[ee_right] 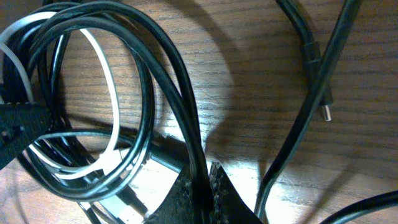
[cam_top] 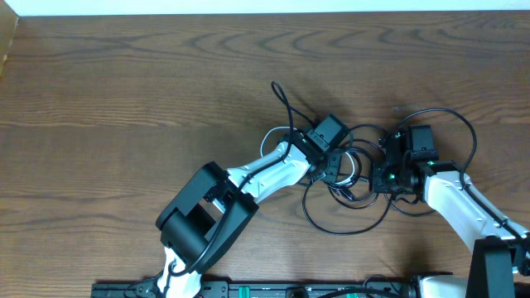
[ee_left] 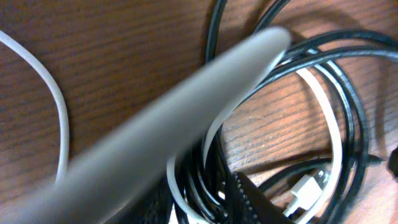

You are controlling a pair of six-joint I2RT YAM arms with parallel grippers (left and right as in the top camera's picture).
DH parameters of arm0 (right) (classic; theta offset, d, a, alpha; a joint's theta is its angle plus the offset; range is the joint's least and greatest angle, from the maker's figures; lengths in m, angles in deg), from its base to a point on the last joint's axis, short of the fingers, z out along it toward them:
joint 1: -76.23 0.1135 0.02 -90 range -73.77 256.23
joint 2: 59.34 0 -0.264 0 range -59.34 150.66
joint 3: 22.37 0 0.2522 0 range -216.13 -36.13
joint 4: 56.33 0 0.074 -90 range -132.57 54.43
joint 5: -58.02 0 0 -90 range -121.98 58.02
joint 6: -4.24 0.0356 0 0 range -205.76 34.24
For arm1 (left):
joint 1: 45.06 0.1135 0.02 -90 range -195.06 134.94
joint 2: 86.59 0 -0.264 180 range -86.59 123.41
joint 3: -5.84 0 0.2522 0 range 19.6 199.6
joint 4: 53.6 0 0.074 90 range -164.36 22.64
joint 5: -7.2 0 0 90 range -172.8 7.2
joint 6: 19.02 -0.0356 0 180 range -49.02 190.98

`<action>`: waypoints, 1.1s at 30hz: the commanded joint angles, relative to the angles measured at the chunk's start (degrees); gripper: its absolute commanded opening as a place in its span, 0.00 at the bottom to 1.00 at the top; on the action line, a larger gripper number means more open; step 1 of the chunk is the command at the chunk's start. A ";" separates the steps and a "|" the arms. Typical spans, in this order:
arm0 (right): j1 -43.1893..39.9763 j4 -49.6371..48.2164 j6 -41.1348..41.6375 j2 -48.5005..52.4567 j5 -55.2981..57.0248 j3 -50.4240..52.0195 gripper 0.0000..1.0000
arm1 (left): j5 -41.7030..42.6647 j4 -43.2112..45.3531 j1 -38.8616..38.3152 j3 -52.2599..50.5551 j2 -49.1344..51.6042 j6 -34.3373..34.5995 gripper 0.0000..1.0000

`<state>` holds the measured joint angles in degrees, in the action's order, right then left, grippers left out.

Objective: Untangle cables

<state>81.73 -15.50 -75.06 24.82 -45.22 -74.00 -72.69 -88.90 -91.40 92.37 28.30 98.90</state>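
Woodgrain table (cam_top: 124, 83) holds glossy looped cables (ee_right: 148, 99); right gripper (ee_right: 204, 186) clamps black cable (ee_right: 186, 118), left gripper (cam_top: 335, 161) unclear

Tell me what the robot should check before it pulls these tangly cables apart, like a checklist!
1. The right gripper holds a black cable: ok, the cable is pinched in it.
2. The left gripper holds something: cannot tell, its own view is blurred and blocked.
3. The white cable is clear of the black loops: not ok, it threads through them.
4. The small black plug is free: ok, it lies on bare wood beside the coil.
5. The table has room for pulling outward: ok, bare wood on every side.
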 commanded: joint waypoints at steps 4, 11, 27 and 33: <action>0.22 0.17 0.61 -0.24 0.24 0.42 0.06 | -3.50 -0.20 0.39 -0.09 -0.94 0.26 0.07; 0.17 1.46 2.62 -0.26 3.91 0.44 0.01 | 17.97 0.22 9.57 1.11 -21.55 5.44 0.08; 0.17 2.12 2.58 -0.24 4.79 0.44 0.05 | 40.26 12.87 35.34 1.01 -23.93 11.89 0.08; 0.17 4.50 7.76 -0.26 13.29 0.44 0.03 | -12.61 -19.78 35.12 0.92 -23.93 -1.31 0.08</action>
<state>82.19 -12.42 -72.52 24.53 -39.56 -73.95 -59.42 -104.53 -56.89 93.05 5.46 102.18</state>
